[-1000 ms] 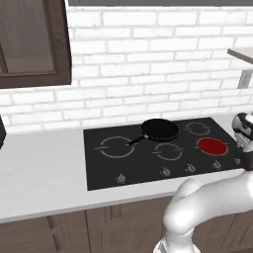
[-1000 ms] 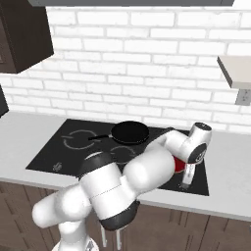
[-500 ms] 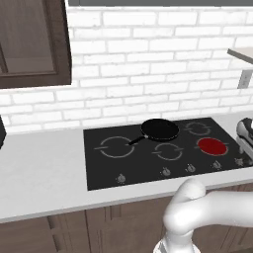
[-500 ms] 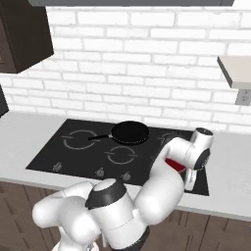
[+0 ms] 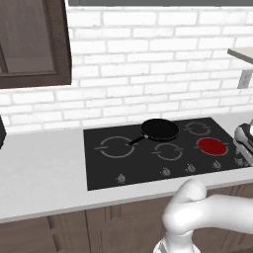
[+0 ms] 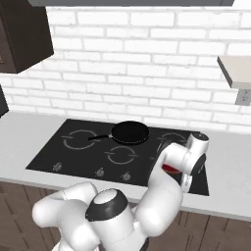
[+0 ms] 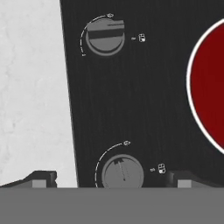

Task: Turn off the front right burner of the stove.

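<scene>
I am looking down through the hand view at the stove, its glossy black glass running up to the pale counter along the front edge. The gripper is standing wide open, one dark fingertip over the counter and the other over the glass, with a round grey knob sitting between them near the stove's front edge. I cannot tell whether the tips are touching anything. A second knob is showing further along the same edge, its bar turned crosswise. The front right burner is glowing solid red just beyond the knobs, towards the middle of the glass. From the left base view I am seeing that red disc at the stove's front right, and a black frying pan resting towards the back edge, well apart from it
</scene>
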Available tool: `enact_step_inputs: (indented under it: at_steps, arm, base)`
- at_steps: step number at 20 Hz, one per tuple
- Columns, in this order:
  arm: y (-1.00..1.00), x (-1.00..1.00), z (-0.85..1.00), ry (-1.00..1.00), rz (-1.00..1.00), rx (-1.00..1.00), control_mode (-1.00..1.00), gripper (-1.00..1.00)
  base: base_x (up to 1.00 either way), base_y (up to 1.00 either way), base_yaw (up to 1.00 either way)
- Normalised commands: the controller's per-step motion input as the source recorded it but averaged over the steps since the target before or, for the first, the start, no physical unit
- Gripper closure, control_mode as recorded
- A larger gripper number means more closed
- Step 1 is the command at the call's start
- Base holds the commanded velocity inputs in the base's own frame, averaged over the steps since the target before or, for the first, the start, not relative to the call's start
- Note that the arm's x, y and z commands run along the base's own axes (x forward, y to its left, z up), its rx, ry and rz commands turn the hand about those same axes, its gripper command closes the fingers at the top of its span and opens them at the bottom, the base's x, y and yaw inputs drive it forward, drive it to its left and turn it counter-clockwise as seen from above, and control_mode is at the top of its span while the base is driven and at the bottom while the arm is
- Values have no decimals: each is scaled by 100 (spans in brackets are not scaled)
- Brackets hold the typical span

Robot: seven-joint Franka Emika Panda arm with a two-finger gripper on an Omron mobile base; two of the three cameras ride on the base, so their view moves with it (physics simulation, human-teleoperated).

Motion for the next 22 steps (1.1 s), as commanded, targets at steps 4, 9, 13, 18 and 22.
enact_step_inputs:
  at_steps: [4, 9, 13, 18, 22]
  arm:
    - [0, 1, -18, -3, 0, -2, -100, -100]
    - [0, 0, -7, 0, 0, 0, -100, -100]
    - [-3, 3, 0, 0, 0, 0, -100, -100]
    - [-16, 10, 0, 0, 0, 0, -100, -100]
    - [-27, 17, 0, 0, 2, 0, -100, -100]
  base:
    - [0, 0, 0]
    - [0, 0, 0]
    - [0, 0, 0]
    - [0, 0, 0]
    - [0, 0, 0]
